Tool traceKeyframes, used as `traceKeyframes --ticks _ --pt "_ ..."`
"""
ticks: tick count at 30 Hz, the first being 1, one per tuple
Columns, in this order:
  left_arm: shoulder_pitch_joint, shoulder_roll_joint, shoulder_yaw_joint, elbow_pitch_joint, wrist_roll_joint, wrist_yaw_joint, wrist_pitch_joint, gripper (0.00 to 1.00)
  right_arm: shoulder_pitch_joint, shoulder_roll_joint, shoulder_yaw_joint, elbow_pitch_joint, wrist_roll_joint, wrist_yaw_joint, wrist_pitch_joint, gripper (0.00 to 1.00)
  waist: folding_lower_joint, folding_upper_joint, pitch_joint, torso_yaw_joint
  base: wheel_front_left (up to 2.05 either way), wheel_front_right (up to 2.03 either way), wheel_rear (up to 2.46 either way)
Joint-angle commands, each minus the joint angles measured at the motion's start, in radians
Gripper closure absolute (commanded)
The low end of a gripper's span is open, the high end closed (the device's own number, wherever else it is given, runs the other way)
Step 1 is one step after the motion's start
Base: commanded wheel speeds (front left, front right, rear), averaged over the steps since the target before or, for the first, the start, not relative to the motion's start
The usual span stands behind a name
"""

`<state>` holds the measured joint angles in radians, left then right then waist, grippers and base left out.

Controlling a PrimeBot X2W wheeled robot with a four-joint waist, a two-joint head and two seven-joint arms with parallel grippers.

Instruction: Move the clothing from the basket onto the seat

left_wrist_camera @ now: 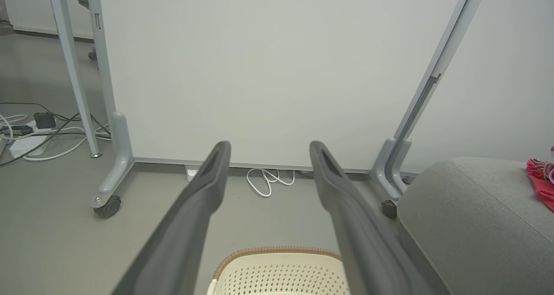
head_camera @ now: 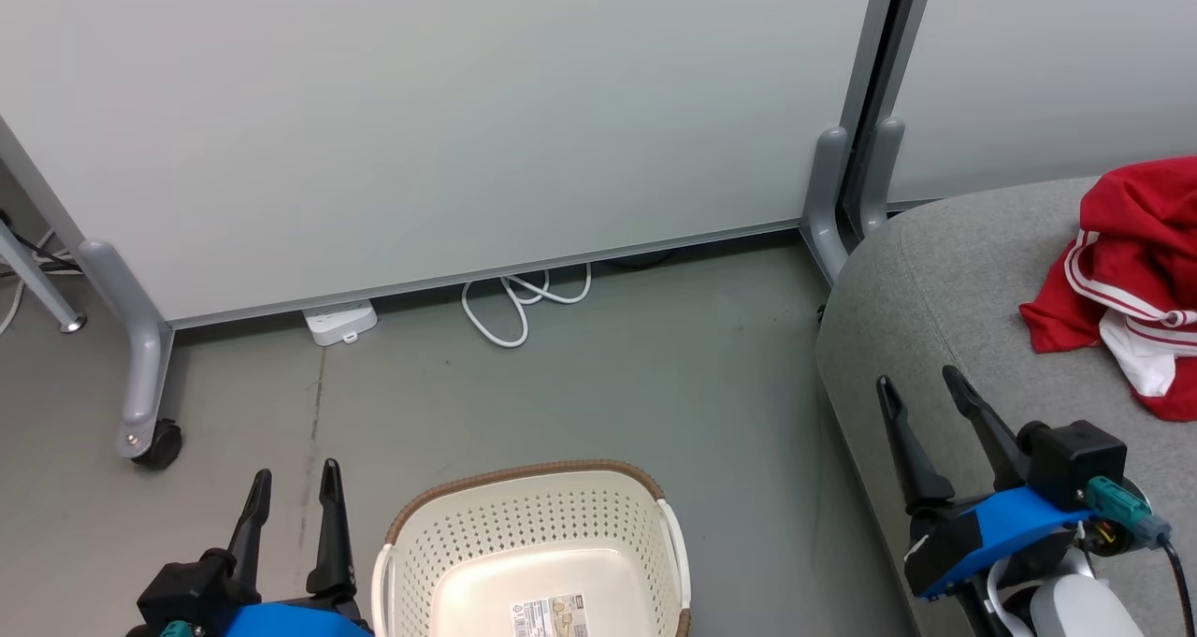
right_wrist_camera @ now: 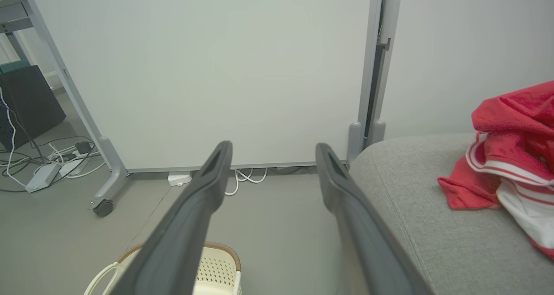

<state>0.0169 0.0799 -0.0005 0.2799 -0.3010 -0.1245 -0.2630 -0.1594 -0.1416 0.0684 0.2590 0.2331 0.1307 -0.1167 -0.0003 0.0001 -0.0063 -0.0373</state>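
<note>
The red clothing (head_camera: 1127, 272) lies bunched on the light-grey seat (head_camera: 944, 282) at the right, its white stripes and white panel showing; it appears too in the right wrist view (right_wrist_camera: 510, 156) and at the edge of the left wrist view (left_wrist_camera: 541, 182). The cream basket (head_camera: 533, 543) with the brown rim stands on the floor at bottom centre, holding nothing but the label sticker on its floor. My left gripper (head_camera: 292, 476) is open beside the basket's left side. My right gripper (head_camera: 918, 381) is open over the seat's front edge, left of the clothing.
A white partition on grey castor legs (head_camera: 140, 375) closes the back. A white power strip (head_camera: 340, 321) and a looped white cable (head_camera: 524, 300) lie at its foot. More cables and a power strip (left_wrist_camera: 26, 134) lie on the floor at the left.
</note>
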Motion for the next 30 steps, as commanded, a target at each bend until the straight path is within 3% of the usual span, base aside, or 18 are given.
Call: traceKeyframes --ticks 1,22,23,30 --pt "0.007 -0.004 0.006 0.003 0.011 -0.009 -0.003 0.0 0.027 0.019 -0.012 -0.017 -0.015 0.0 0.007 0.0 0.0003 -0.0001 0.001 0.001 0.0 0.0 0.0" --pt "-0.019 0.008 -0.011 0.047 -0.008 -0.008 -0.003 0.0 0.067 0.067 -0.035 -0.047 -0.051 0.0 0.038 0.0 0.0003 -0.0001 0.013 0.004 0.0 0.0 0.0" --pt "-0.004 0.005 -0.01 0.045 -0.008 -0.001 0.0 1.0 0.051 0.065 -0.034 -0.043 -0.055 0.0 0.038 1.0 0.0003 -0.0001 0.013 0.004 0.0 0.0 0.0" --pt "0.027 -0.012 -0.011 0.104 -0.014 -0.001 0.009 1.0 0.082 0.07 -0.033 0.018 -0.048 0.0 0.043 1.0 0.0003 -0.0001 0.013 0.004 0.0 0.0 0.0"
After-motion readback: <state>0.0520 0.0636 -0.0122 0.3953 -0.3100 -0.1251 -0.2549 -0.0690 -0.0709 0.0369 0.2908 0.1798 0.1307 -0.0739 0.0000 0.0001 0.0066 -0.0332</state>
